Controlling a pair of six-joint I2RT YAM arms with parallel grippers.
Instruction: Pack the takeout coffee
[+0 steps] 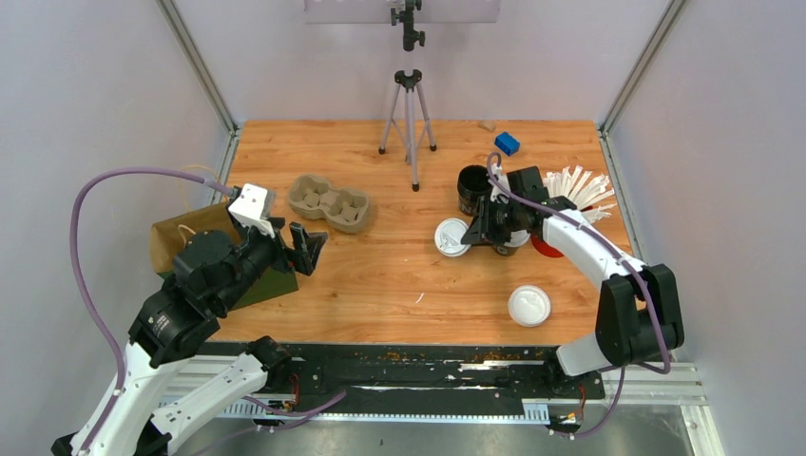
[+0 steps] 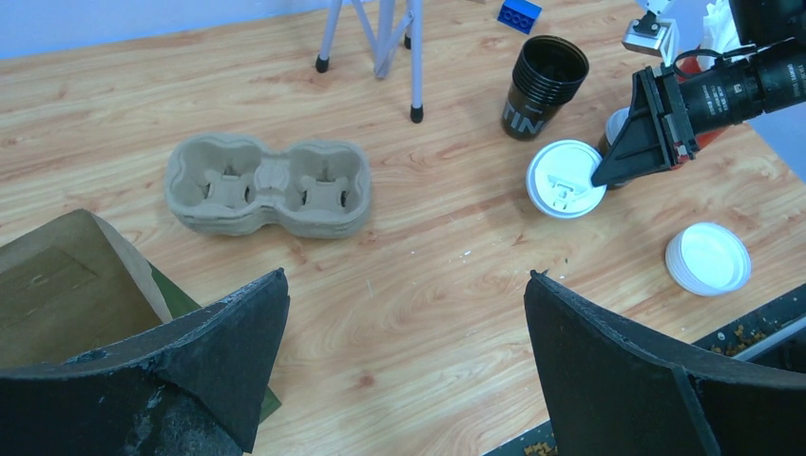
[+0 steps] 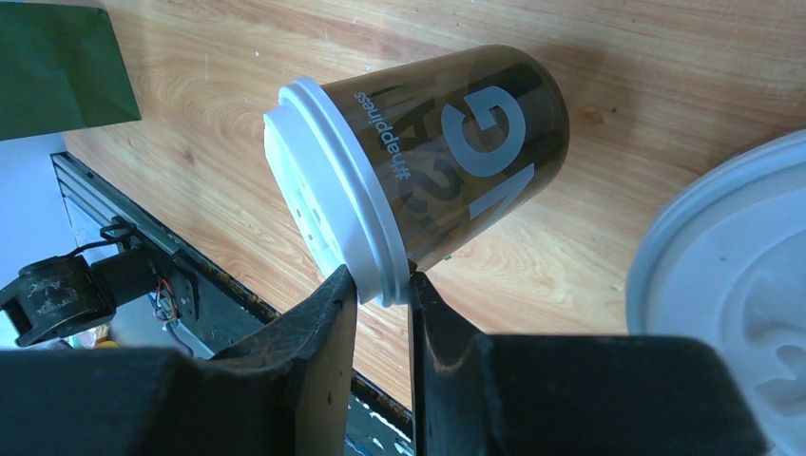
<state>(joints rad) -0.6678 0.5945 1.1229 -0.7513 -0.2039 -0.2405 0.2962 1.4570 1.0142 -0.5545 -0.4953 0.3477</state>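
One takeout coffee, a dark brown cup with grey lettering and a white lid, is held tilted right of the table's middle. My right gripper is shut on the right rim of that lid; whether the cup is off the wood I cannot tell. A second white lid shows close by at the right edge of the right wrist view, its cup hidden. Far to the left, my left gripper hangs open over bare wood, holding nothing.
A pulp two-cup carrier lies left of centre. A green paper bag with a brown inside is at the left edge. Stacked lidless black cups, a loose white lid, a tripod, a blue block and white cutlery surround the right arm.
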